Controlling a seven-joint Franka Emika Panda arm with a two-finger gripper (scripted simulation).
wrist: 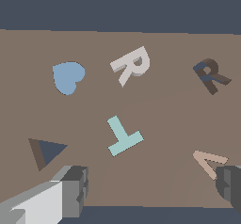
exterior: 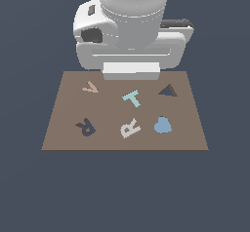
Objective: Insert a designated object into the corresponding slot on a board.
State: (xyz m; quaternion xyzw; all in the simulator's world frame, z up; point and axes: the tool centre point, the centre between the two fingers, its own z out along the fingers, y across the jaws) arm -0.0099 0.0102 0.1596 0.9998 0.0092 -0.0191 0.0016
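Note:
The light grey R block [exterior: 130, 128] [wrist: 132, 64] lies flat on the brown board [exterior: 63, 138] [wrist: 179, 119], near its front edge in the exterior view. The dark R-shaped slot [exterior: 86, 126] [wrist: 211, 75] sits in the board toward the exterior view's left of the block, apart from it. My gripper [wrist: 150, 190] hangs open above the board's far side, well away from the R block, and its two fingers [wrist: 70, 190] stand wide apart with nothing between them. In the exterior view the arm's white hand [exterior: 131, 55] covers the fingers.
A teal T [exterior: 132, 98] [wrist: 123, 137] lies mid-board between the gripper and the grey R. A blue heart [exterior: 162, 125] [wrist: 68, 76], a dark triangular recess [exterior: 168, 91] [wrist: 46, 151] and a tan V piece [exterior: 90, 87] [wrist: 209, 162] share the board.

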